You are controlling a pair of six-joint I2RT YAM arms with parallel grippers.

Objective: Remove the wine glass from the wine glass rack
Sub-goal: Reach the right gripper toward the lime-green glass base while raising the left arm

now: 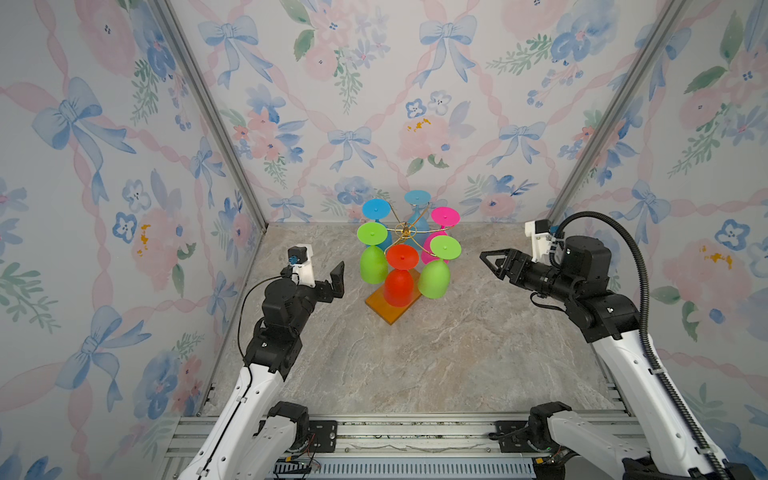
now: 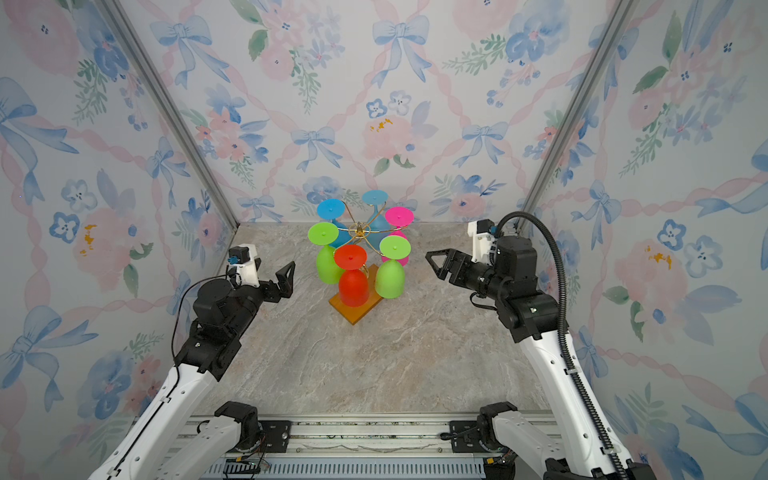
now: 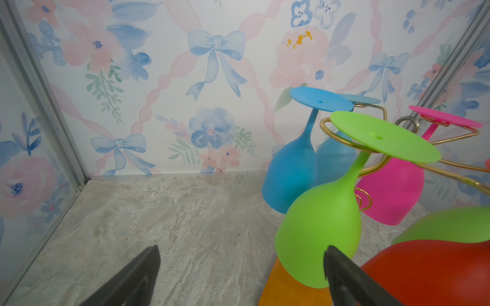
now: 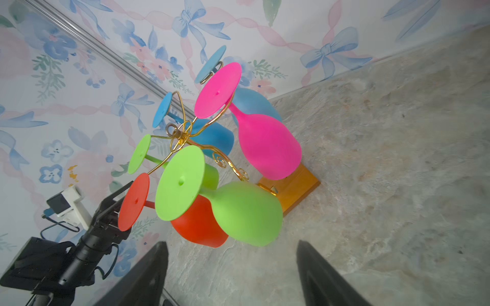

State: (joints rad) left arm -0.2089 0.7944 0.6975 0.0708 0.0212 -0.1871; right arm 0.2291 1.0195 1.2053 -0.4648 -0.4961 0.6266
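Observation:
The wine glass rack (image 1: pixel 404 227) (image 2: pixel 358 228), gold wire on an orange-brown base (image 1: pixel 390 311), stands at the back middle of the table. Several plastic wine glasses hang upside down from it: a red one (image 1: pixel 400 282) at the front, a green one (image 1: pixel 372 270) (image 3: pixel 320 233) on the left, another green one (image 1: pixel 434 278) (image 4: pixel 246 212) on the right, a pink one (image 4: pixel 265 143) and two blue ones behind. My left gripper (image 1: pixel 338 270) (image 3: pixel 242 254) is open just left of the rack, holding nothing. My right gripper (image 1: pixel 484 255) (image 4: pixel 232 249) is open to the right, a short gap from the right green glass.
Floral-papered walls (image 1: pixel 374 104) close the cell on three sides, with metal corner posts (image 1: pixel 216 124). A marble-patterned tabletop (image 1: pixel 415 365) lies in front of the rack. An aluminium rail (image 1: pixel 395 436) carries both arm bases at the near edge.

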